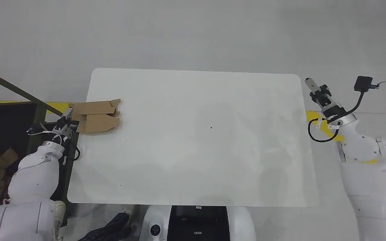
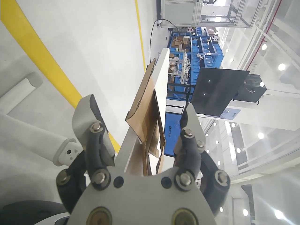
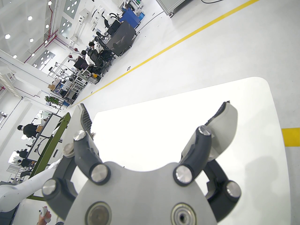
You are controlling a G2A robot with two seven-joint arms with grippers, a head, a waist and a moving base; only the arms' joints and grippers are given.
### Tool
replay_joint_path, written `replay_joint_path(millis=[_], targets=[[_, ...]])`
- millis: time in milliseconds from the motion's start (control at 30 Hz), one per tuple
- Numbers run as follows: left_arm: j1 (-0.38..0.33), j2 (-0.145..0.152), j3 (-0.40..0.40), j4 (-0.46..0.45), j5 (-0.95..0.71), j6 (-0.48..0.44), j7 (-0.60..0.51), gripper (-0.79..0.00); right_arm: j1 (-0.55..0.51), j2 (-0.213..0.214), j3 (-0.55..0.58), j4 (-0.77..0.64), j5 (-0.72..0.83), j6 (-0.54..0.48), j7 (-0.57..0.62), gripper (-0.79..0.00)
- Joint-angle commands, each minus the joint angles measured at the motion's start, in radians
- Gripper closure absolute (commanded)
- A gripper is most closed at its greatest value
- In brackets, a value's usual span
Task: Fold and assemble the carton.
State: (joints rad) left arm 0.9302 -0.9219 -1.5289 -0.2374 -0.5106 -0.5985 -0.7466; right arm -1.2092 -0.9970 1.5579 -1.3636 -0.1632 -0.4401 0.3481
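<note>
Legible text: none can be read with certainty. Print located as follows.

1. Blue panel (image 2: 169, 129), standing beyond the carton (image 2: 145, 108): one short line of dark lettering with a small emblem, seen sideways. The letters are too small to make out.
2. White-and-blue placard (image 2: 234, 113), farther beyond the carton, at the corner of a black screen (image 2: 218, 90): a few lines of small dark print, too small to read.
3. Carton itself: brown corrugated faces, nothing legible.
</note>
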Motion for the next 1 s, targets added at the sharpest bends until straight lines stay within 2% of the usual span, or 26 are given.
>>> replay_joint_path(millis=[0,33,200,333,367,600,767,967], targets=[[-0.004,-0.002,0.000,0.003,0.002,0.004,0.004,-0.474,0.000,0.000,0.000,0.000,0.000,0.000,0.000,-0.785],[-0.006,-0.003,-0.001,0.004,0.001,0.006,0.004,-0.471,0.000,0.000,0.000,0.000,0.000,0.000,0.000,-0.785],[-0.014,-0.005,-0.008,0.003,-0.013,0.010,-0.019,-0.265,0.000,0.000,0.000,0.000,0.000,0.000,0.000,-0.785],[-0.021,-0.004,-0.019,0.001,-0.029,0.019,-0.041,-0.028,0.000,0.000,0.000,0.000,0.000,0.000,0.000,-0.785],[-0.023,-0.004,-0.022,0.001,-0.037,0.024,-0.049,0.000,0.000,0.000,0.000,0.000,0.000,0.000,0.000,-0.785],[-0.036,0.001,-0.063,-0.020,-0.121,0.071,-0.141,0.000,0.000,0.000,0.000,0.000,0.000,0.000,0.000,-0.785],[-0.045,0.014,-0.107,-0.070,-0.195,0.092,-0.236,0.000,0.000,0.000,0.000,0.000,0.000,0.000,0.000,-0.785],[-0.054,0.021,-0.133,-0.152,-0.248,0.174,-0.320,0.000,0.000,0.000,0.000,0.000,0.000,0.000,0.000,-0.785]])
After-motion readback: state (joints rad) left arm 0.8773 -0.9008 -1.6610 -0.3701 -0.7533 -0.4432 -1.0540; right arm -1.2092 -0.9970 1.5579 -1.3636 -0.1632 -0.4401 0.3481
